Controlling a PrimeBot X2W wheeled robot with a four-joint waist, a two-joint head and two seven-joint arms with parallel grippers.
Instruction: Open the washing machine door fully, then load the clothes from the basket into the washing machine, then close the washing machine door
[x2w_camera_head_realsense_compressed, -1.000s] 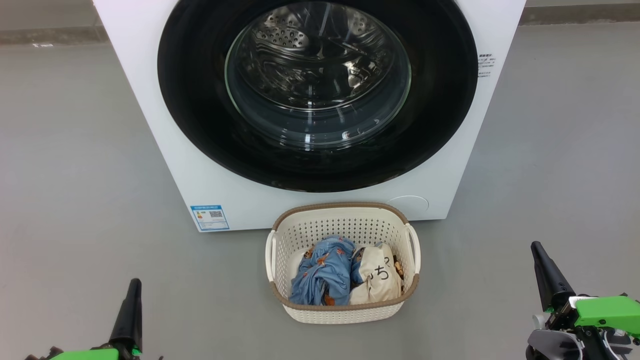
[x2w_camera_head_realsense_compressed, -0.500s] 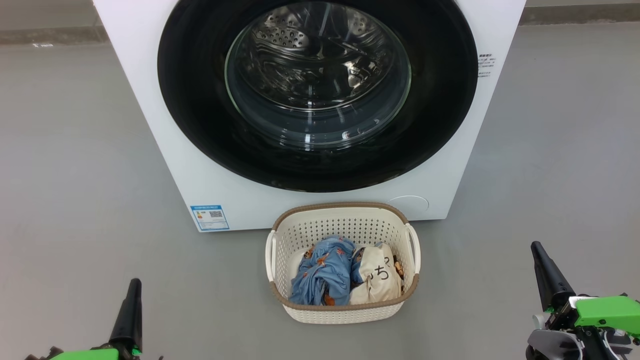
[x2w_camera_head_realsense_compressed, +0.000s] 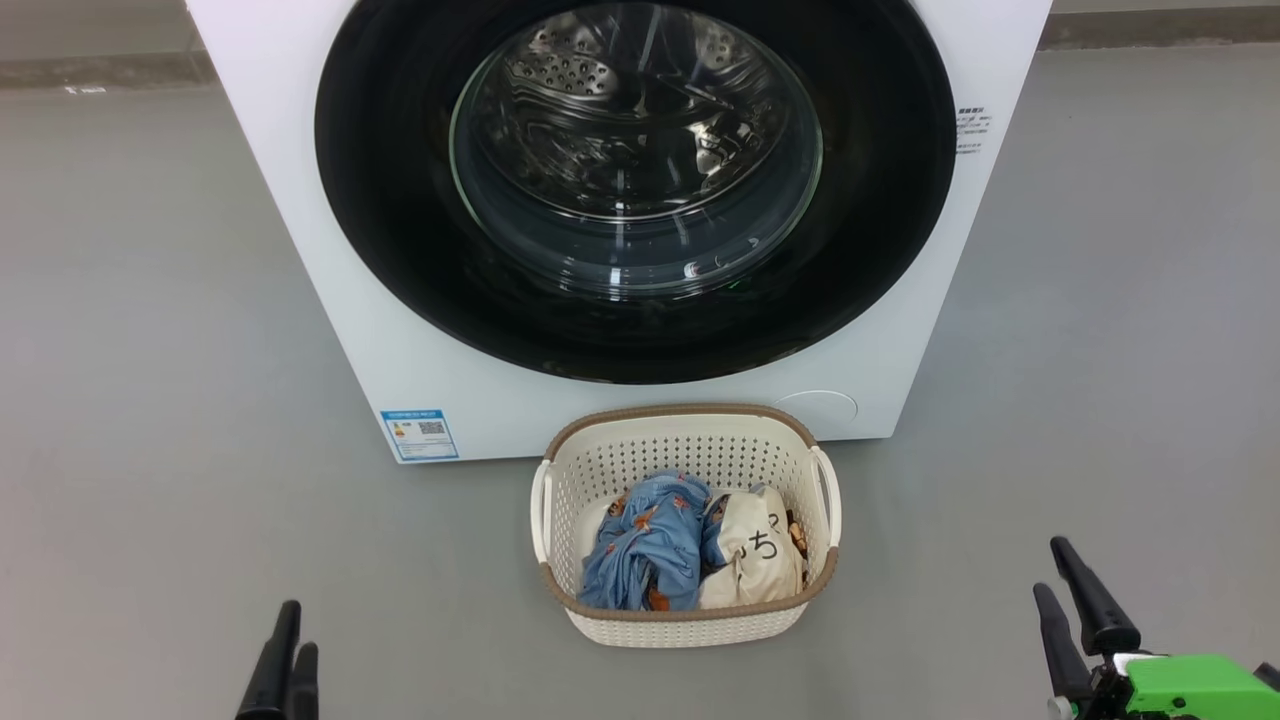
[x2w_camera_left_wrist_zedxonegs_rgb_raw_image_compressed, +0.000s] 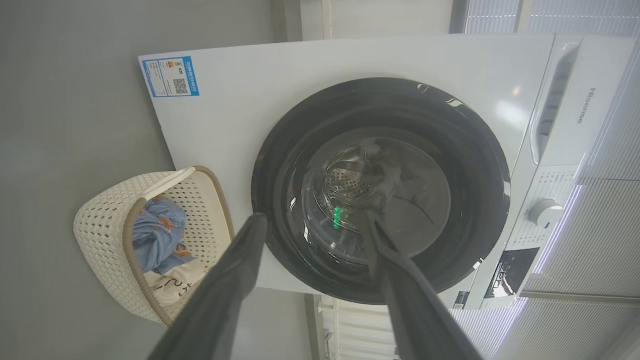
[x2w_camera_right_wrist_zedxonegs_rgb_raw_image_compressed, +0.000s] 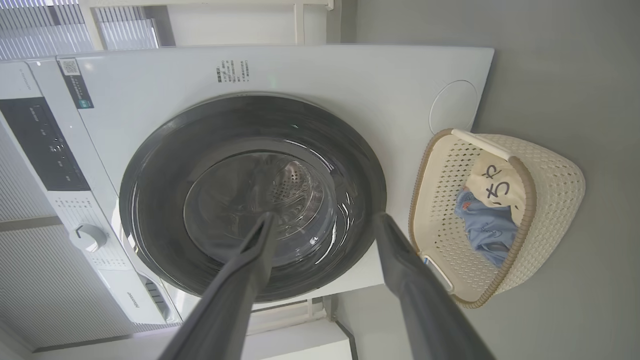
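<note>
Both grippers have sunk lower in the head view and opened since the earlier frame, so that each presents two fingers where one showed before. Door, basket and laundry have not shifted.

We find the washing machine door (x2w_camera_head_realsense_compressed: 400, 200) shut, its black rim flush against the white front of the washing machine (x2w_camera_head_realsense_compressed: 290, 200), with the steel drum (x2w_camera_head_realsense_compressed: 600, 90) visible through the glass. The clothes lie in the basket (x2w_camera_head_realsense_compressed: 690, 412): a light blue garment (x2w_camera_head_realsense_compressed: 645, 550) on the left and a cream garment (x2w_camera_head_realsense_compressed: 755, 555) touching it on the right. The basket stands on the grey floor (x2w_camera_head_realsense_compressed: 150, 400) just before the machine's foot, below the door and right of the blue label sticker (x2w_camera_head_realsense_compressed: 419, 434).

We judge that no step is complete. Opening, loading and closing all remain.

The left gripper (x2w_camera_head_realsense_compressed: 299, 627) sits at the lower left and the right gripper (x2w_camera_head_realsense_compressed: 1049, 565) at the lower right, both well apart from door and basket.

The head view leaves the finger spread of the left gripper unclear. The wrist views settle it: both pairs stand wide and hold nothing. The wrist views also add the dial (x2w_camera_left_wrist_zedxonegs_rgb_raw_image_compressed: 545, 213) and control panel on the machine's upper part.
</note>
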